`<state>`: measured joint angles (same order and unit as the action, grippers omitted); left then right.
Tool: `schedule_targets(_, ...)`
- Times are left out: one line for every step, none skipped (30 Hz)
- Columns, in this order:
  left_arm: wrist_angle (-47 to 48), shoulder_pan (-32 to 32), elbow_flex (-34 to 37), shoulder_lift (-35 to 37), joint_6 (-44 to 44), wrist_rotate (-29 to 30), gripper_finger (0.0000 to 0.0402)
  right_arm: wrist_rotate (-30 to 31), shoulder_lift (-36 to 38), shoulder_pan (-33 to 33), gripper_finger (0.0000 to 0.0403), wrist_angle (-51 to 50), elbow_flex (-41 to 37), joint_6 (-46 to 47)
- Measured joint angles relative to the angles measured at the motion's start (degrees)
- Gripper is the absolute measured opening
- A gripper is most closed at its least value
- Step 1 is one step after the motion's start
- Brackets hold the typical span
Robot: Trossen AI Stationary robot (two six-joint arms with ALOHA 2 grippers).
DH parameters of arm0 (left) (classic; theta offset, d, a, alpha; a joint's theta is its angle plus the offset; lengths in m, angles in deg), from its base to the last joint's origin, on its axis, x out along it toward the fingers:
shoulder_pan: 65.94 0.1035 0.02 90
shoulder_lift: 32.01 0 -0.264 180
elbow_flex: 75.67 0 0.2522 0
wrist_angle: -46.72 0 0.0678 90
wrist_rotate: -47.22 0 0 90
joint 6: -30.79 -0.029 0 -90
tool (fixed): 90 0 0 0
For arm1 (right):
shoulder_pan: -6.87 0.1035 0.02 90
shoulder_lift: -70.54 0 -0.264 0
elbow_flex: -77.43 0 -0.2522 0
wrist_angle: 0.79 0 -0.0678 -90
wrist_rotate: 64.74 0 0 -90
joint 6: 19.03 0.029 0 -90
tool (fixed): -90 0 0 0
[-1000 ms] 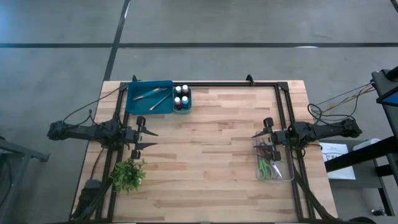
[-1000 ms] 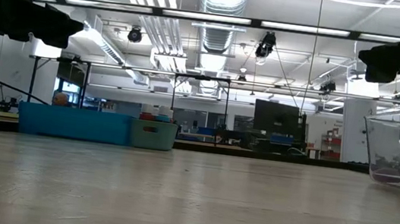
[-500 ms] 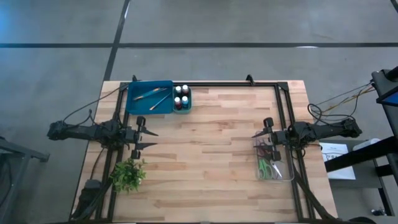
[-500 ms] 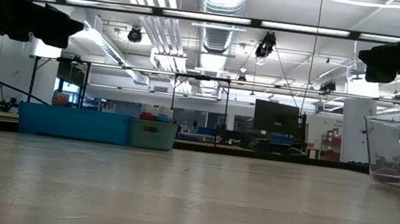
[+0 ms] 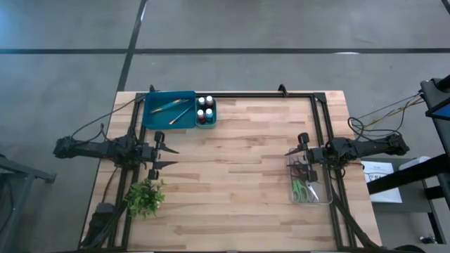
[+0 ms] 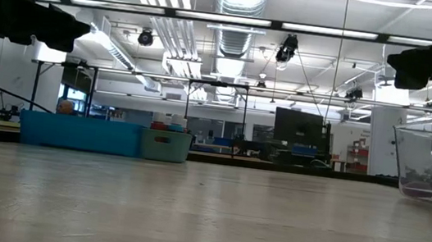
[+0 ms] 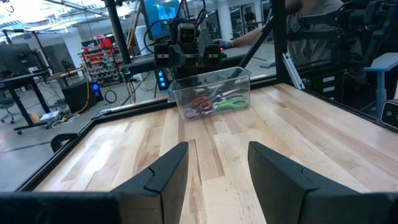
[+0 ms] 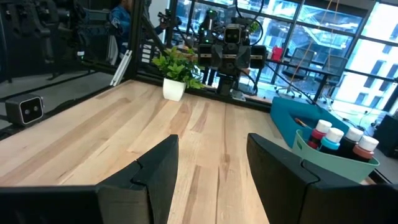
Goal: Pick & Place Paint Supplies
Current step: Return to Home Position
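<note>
Thin paintbrushes (image 5: 173, 106) lie flat in a blue tray (image 5: 152, 119) at the table's far left. In the right wrist view one brush shows just over the tray's rim (image 8: 300, 122). My left gripper (image 5: 174, 157) hovers level above the table's left side, near the tray, open with nothing between its fingers (image 7: 216, 149). My right gripper (image 5: 289, 158) hovers level at the right side, above a clear box's far end, also open and empty (image 8: 212, 142). Both point toward the table's middle.
A teal bin of paint bottles (image 5: 205, 111) stands against the tray's right side. The clear box (image 5: 309, 185) with red, purple and green scissors sits at the near right. A small potted plant (image 5: 145, 198) stands at the near left. Bare wood lies between the arms.
</note>
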<state>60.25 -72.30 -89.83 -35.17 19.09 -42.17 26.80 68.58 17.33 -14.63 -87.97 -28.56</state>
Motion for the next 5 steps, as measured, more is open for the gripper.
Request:
schedule_targets(0.0,0.0,0.0,0.0,0.0,0.0,0.0173,0.0,0.0,0.0,0.0188,0.0,0.0,0.1)
schedule_targets(0.0,0.0,0.0,0.0,0.0,0.0,0.0173,0.0,0.0,0.0,0.0188,0.0,0.0,0.0)
schedule_targets(0.0,0.0,0.0,0.0,0.0,0.0,0.0173,0.0,0.0,0.0,0.0188,0.0,0.0,0.0)
schedule_targets(0.0,0.0,0.0,0.0,0.0,0.0,0.0173,0.0,0.0,0.0,0.0188,0.0,0.0,0.0)
schedule_targets(0.0,0.0,0.0,0.0,0.0,0.0,0.0173,0.0,0.0,0.0,0.0188,0.0,0.0,0.0)
